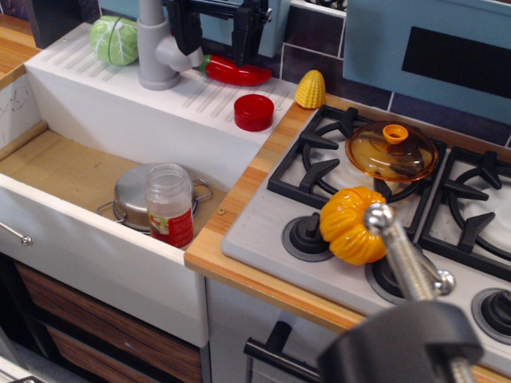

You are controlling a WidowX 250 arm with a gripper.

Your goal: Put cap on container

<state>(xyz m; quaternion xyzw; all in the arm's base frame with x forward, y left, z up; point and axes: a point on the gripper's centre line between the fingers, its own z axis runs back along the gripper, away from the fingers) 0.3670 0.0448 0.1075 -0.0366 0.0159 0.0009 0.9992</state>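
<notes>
The red cap [254, 112] lies flat on the white ledge behind the sink, near the wooden counter edge. The container [169, 205], a clear jar with a red label and an open neck, stands upright in the sink, touching the front of a steel pot [137, 194]. My gripper [217, 44] hangs at the top of the view, above and behind the cap. Its two black fingers [244, 36] stand apart with nothing between them. Its upper part is cut off by the frame edge.
A grey faucet [156, 48] stands just left of the gripper, with a red pepper [235, 73] beneath it. A cabbage [114, 40] is on the sink ledge, a corn cob [310, 88] on the counter, an amber glass lid [391, 150] and an orange pumpkin [351, 225] on the stove. A metal clamp [407, 263] fills the lower right.
</notes>
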